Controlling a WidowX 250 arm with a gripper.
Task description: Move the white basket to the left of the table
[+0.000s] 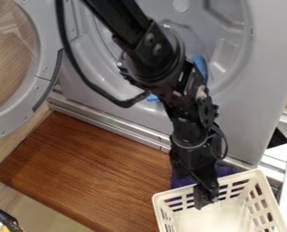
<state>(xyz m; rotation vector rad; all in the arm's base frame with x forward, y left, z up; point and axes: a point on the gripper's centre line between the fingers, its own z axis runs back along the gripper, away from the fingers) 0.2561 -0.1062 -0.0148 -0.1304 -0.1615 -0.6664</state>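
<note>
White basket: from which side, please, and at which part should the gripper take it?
I would grip the rim of the white basket on the side nearest the washing machine, coming from above. The basket stands upright with its open top facing up, and this wall looks thin enough to pinch. The gripper already hangs at this wall.
</note>
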